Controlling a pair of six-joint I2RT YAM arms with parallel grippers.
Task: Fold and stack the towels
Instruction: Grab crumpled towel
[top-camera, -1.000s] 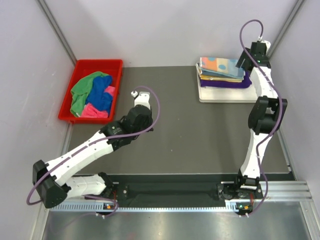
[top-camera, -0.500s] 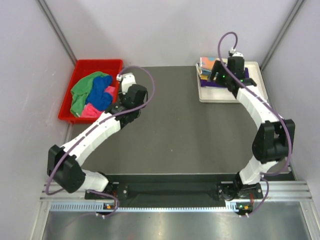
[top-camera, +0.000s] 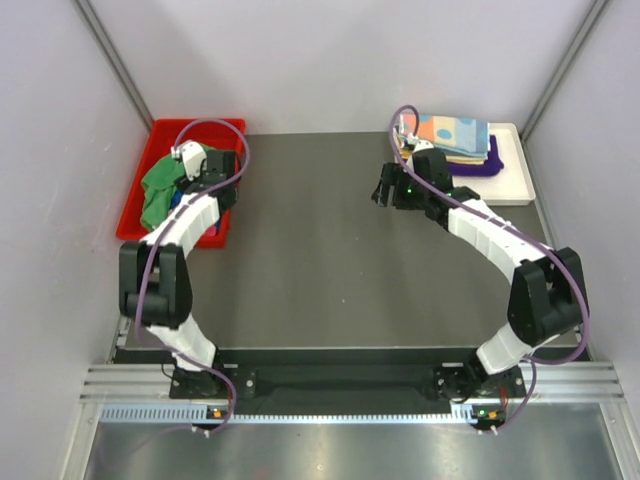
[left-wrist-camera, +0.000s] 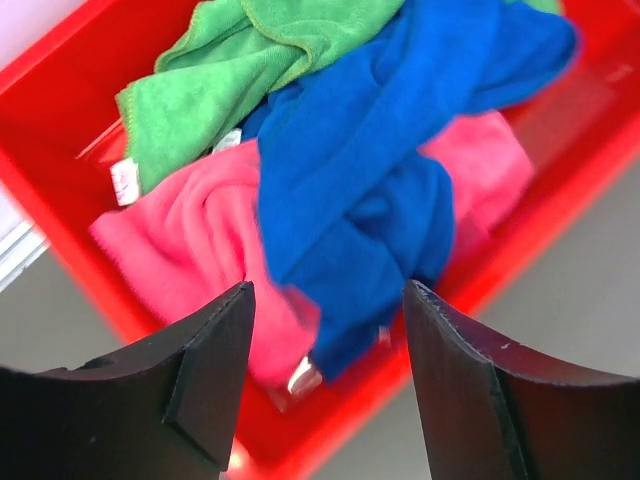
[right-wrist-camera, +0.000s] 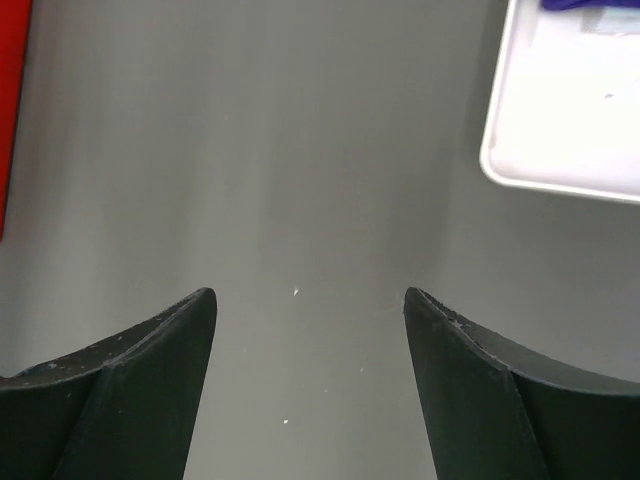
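Left gripper (left-wrist-camera: 327, 300), jaws apart, hovers over red bin (left-wrist-camera: 60, 110) of green, blue and pink towels (left-wrist-camera: 350, 200).

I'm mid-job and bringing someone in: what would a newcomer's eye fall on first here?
The red bin at far left, heaped with loose towels in green, blue and pink, with the left end effector open right above them. Next, the neat stack of folded towels on the white tray at far right, while the right end effector hangs open over the dark table.
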